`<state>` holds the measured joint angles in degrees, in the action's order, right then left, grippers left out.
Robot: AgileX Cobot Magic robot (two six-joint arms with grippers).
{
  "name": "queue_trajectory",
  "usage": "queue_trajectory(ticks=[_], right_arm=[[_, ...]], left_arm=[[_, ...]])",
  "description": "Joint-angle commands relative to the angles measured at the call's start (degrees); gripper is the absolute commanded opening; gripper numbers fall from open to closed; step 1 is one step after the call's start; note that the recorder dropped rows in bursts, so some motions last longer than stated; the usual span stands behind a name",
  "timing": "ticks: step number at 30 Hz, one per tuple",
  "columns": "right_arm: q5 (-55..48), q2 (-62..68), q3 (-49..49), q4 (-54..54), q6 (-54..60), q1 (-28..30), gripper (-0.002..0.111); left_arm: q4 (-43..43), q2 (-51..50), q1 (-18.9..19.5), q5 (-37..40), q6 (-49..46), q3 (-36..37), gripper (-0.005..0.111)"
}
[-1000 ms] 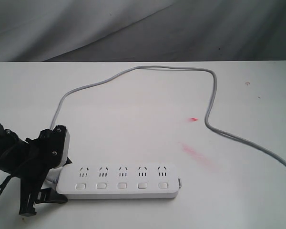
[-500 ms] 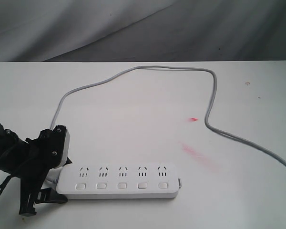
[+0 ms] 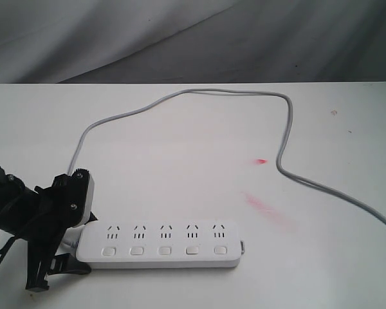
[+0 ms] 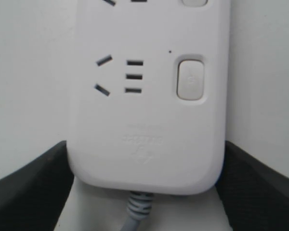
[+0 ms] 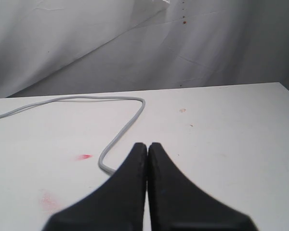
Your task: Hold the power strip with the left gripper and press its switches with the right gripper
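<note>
- Power strip (image 3: 159, 246) lies flat on white table (image 3: 180, 161), near front edge, left of centre in ext. view, long axis running left–right.
- Five sockets (image 3: 166, 229) in a row on top. Five switches (image 3: 165, 250) in a row on the near side, one per socket.
- Left claw (image 4: 145, 159) at strip's left end, the end where the cord comes out. Black fingers (image 4: 29, 192) sit one on each long side, touching both edges: clamped on the strip.
- L wrist view: end socket and end switch (image 4: 190, 79) plain to see, faint embossed text below them, too small to read.
- Grey cord (image 3: 180, 95) leaves behind the left claw, loops up toward table's far edge, runs right, bends down, then goes off the right side.
- Right claw (image 5: 147, 144): the two black fingers pressed together, nothing between them. Not seen in ext. view. R wrist view shows it over bare table w/ a bend of cord ahead of the tips, well apart from the strip.
- Two red smears on table right of centre: small bright one (image 3: 262, 161), longer faint one (image 3: 267, 209), btw cord bend and strip's right end.
- Grey cloth backdrop (image 3: 193, 38) behind table.
</note>
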<state>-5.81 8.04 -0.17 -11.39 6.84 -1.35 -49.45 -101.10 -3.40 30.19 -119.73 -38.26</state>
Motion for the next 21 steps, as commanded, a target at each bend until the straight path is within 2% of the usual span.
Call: queue_trajectory(ticks=[1, 8, 14, 16, 21], right_arm=[[0.0, -0.2, 0.2, 0.3, 0.0, 0.4, 0.0], [0.0, -0.2, 0.2, 0.3, 0.0, 0.4, 0.0], [0.0, -0.2, 0.2, 0.3, 0.0, 0.4, 0.0], [0.0, -0.2, 0.2, 0.3, 0.0, 0.4, 0.0], [0.0, -0.2, 0.2, 0.3, 0.0, 0.4, 0.0]], left_arm=[[0.6, -0.3, 0.1, -1.9, -0.2, -0.1, 0.054], [-0.3, -0.3, 0.1, -1.9, -0.2, -0.1, 0.054], [-9.4, -0.3, 0.1, -1.9, -0.2, -0.1, 0.055], [-10.4, -0.3, 0.1, -1.8, -0.2, -0.1, 0.062], [-12.8, -0.3, 0.1, -1.9, 1.5, -0.1, 0.098]])
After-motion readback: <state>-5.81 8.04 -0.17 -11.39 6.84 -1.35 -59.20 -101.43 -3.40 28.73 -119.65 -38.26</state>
